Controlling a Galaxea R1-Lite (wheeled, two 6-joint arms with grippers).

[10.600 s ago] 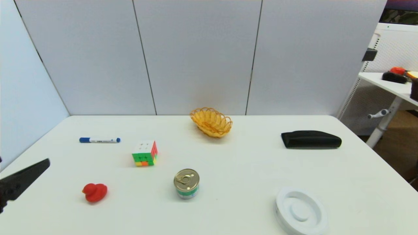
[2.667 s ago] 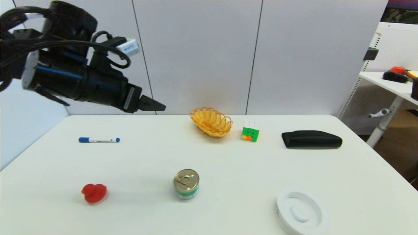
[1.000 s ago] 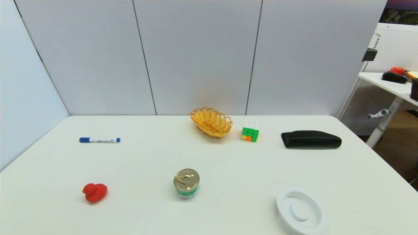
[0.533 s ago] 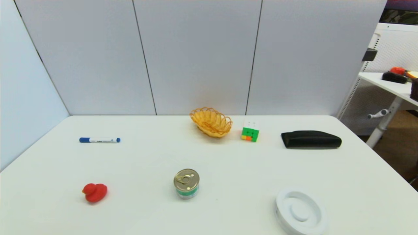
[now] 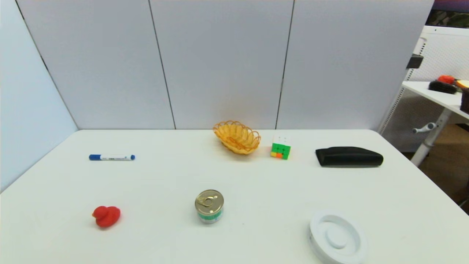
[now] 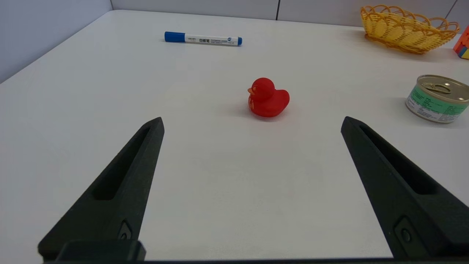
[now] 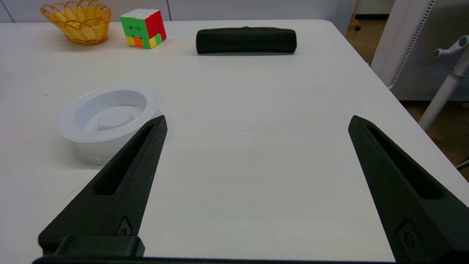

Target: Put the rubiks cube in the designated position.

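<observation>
Counted from the cube, left to right: farthest left, a pen; nearer and left, a duck; nearer still toward centre, a can; just left of the cube, close but apart, a basket; right of the cube with a clear gap, a black case; well in front and to the right, a white dish. Stood flat on the bare table, white face up, green face forward, free of any grip. Looked settled on plain tabletop between basket and case, so judged placed. Left gripper parked low, well off to the cube's left, aimed at the duck, jaws spread wide, empty. Right gripper parked low, well in front of the cube beside the dish, jaws spread wide, empty. Little left to go wrong unless an arm went back in: a reach toward the cube could have clipped the basket's rim or nudged the cube against it; a low sweep from the right could have knocked the dish, from the left the duck or can.
</observation>
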